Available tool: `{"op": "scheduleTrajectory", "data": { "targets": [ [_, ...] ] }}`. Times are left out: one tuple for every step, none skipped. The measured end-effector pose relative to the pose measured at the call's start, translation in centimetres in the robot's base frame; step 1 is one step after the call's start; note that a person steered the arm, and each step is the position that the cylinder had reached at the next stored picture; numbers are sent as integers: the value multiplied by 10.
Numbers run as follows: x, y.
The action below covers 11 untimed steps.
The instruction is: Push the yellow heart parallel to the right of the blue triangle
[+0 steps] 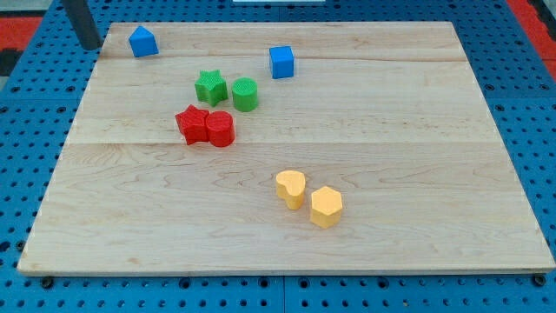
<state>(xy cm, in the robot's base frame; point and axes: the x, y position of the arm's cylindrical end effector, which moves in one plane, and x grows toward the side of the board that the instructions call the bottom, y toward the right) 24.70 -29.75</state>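
My tip (89, 45) bare, touching nothing, at board's top-left corner, just left of blue triangle (143, 42). Yellow heart (291, 188) lies well apart, toward view's bottom-right, beside yellow hexagon (327, 207). Judgement: tip must circle below heart, then push up-left.

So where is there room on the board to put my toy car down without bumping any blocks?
The widest bare wood is on the view's right, past the blue cube and yellow hexagon block. The bottom left, below the red blocks and left of the yellow heart, is free too. The middle, around the green blocks, is crowded.
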Motion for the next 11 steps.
{"op": "scheduleTrajectory", "data": {
  "targets": [
    [42, 5],
    [130, 35],
    [145, 80],
    [222, 111],
    [321, 181],
    [330, 274],
    [277, 327],
    [225, 365],
    [199, 370],
    [220, 394],
    [248, 375]
  ]
}}
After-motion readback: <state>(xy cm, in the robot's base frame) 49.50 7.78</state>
